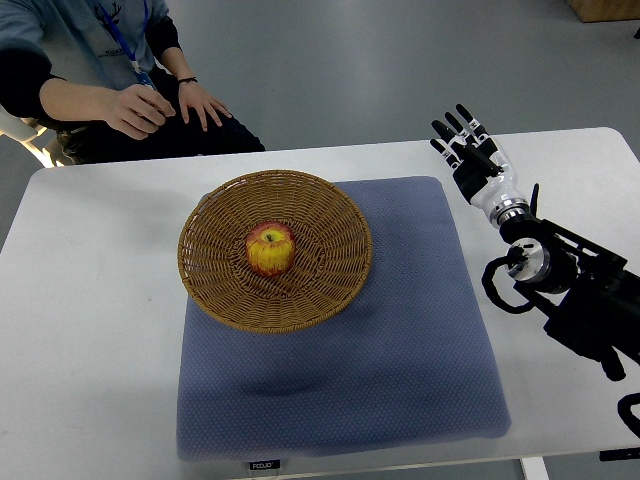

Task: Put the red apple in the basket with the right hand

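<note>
A red and yellow apple (pixel 270 249) lies in the middle of a round wicker basket (pixel 215 290). The basket stands on the left part of a blue-grey mat (pixel 400 340). My right hand (pixel 463 143) is off to the right of the mat, over the white table, well apart from the basket. Its black fingers are stretched out and hold nothing. Its arm comes in from the lower right edge. The left arm does not show.
The white table (pixel 90 330) carries the mat. A seated person is at the far side, upper left, with both hands (pixel 170 105) resting on the lap beyond the table edge.
</note>
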